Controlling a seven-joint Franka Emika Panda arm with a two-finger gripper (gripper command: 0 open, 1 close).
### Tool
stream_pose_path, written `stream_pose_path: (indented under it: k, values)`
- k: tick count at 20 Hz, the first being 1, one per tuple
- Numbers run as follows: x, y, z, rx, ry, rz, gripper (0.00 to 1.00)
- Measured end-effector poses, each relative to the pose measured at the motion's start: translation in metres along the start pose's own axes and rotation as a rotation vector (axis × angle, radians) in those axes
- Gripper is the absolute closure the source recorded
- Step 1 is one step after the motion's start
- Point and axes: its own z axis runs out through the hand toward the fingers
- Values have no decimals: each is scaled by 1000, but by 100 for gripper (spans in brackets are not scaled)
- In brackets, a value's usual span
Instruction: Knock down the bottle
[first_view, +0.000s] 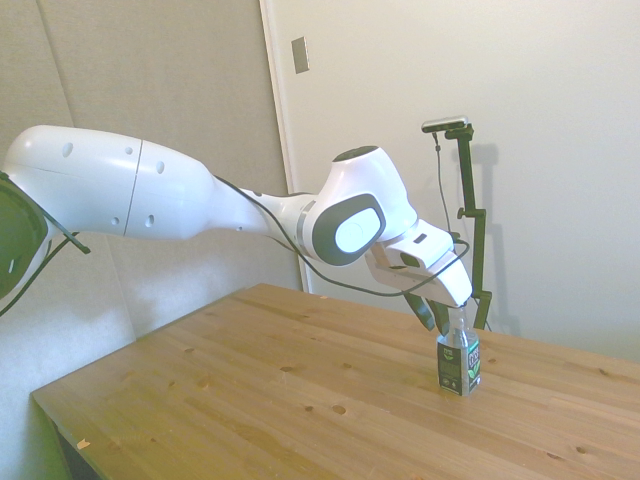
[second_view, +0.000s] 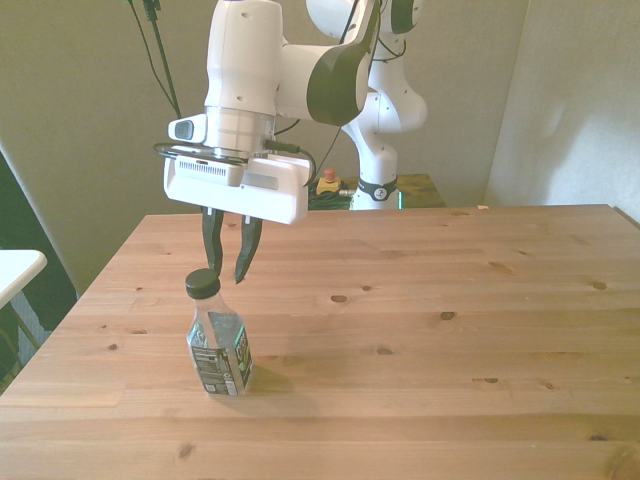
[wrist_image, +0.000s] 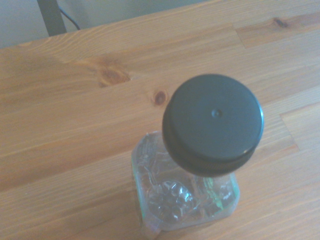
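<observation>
Side, front cameras stand off table (first_view: 250, 390); wrist close above; all share bottle (second_view: 220, 345).

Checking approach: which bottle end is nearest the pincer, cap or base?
The bottle's dark cap, level with the open pincer's tips; the base stands down on the table.

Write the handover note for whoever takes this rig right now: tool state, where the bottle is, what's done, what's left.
Tool: open, holding nothing, fingertips at about cap height, just behind the bottle in the front view.
Bottle: on the wooden table, toward the front view's left. It stands upright and has not fallen. Dark cap is on.
Done: the arm has been brought up to the bottle's top.
Left: push the cap sideways until the bottle topples, then check that it lies flat.
</observation>
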Motion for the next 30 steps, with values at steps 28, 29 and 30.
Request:
stream_pose_path:
  k: [28,29,30]
  values:
    - [30,-85,36,50,83,156,100]
    - [30,-87,39,50,84,155,100]
    - [30,-87,40,51,85,155,100]
